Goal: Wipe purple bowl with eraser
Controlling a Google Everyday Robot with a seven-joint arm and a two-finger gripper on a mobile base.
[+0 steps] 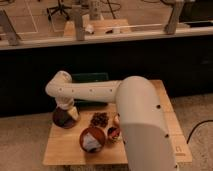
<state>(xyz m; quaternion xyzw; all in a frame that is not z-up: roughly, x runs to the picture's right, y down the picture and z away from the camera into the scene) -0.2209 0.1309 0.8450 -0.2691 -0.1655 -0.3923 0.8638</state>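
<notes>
Dim room, wooden surface [60, 150] beneath a black counter. At its left edge, purple bowl [58, 120], with the hand [70, 112] low over the bowl's right side; grip impossible to tell. Orange-red bowl [92, 140] near, toward the front.

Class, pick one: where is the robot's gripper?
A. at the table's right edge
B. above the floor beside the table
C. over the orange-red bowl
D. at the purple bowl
D: the gripper is down at the purple bowl on the wooden table's left side; the orange-red bowl sits apart, nearer the front.
</notes>
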